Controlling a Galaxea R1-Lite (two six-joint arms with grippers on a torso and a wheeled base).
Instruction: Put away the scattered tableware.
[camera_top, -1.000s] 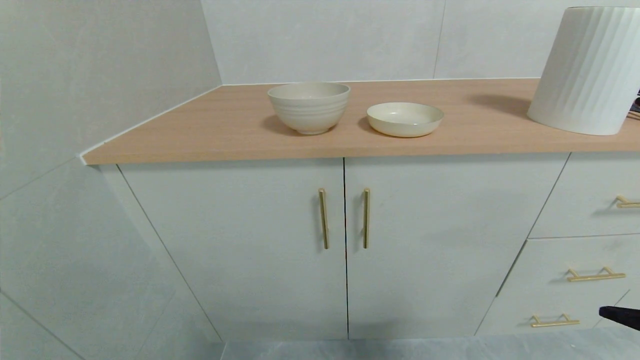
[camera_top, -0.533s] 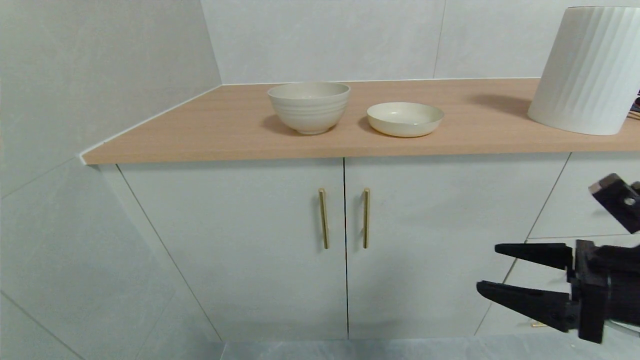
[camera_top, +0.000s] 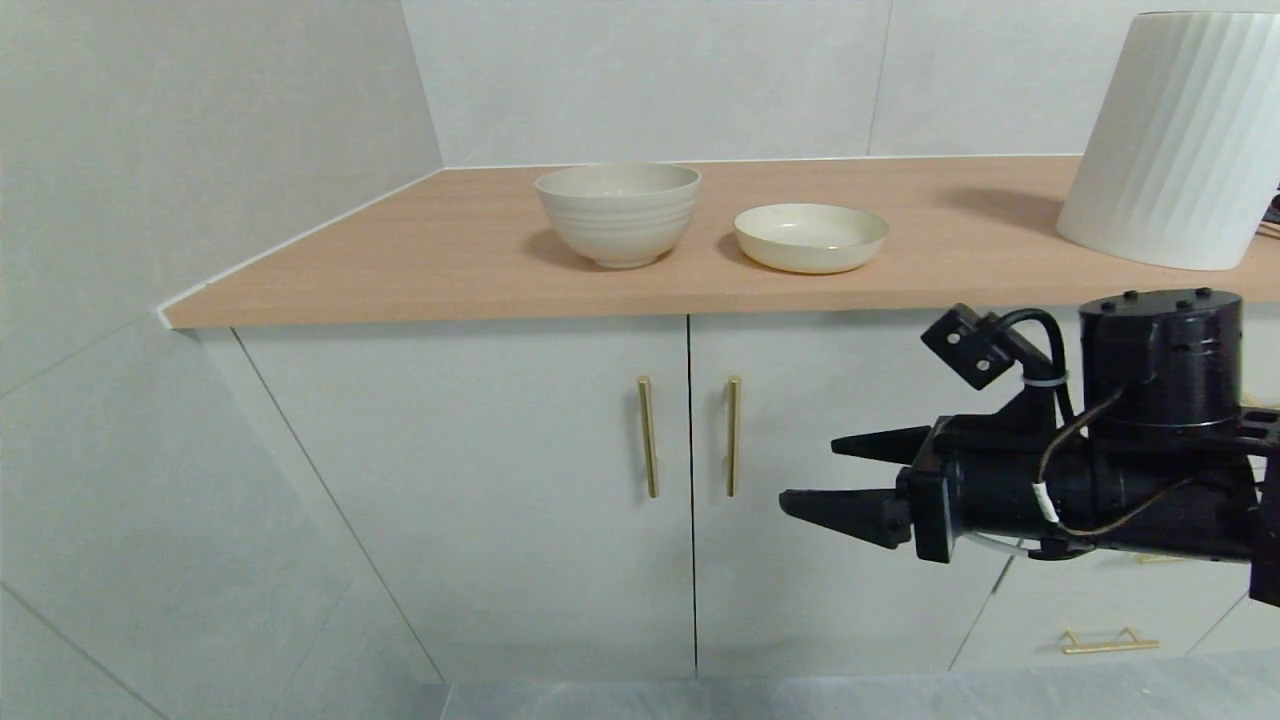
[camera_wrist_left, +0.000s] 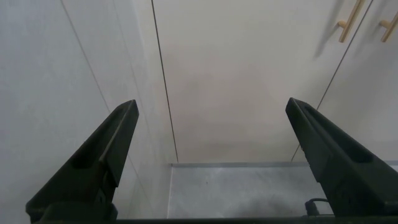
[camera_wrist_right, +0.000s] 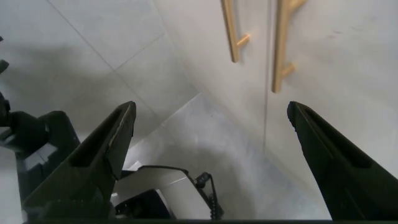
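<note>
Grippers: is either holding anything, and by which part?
Nothing is held. The right gripper and left gripper are open and empty; bowl and plate sit on the counter.

No legible txt or nos.

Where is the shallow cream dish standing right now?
In the head view, the shallow cream dish sits on the wooden countertop, just right of the deeper bowl and well left of the white ribbed container.
</note>
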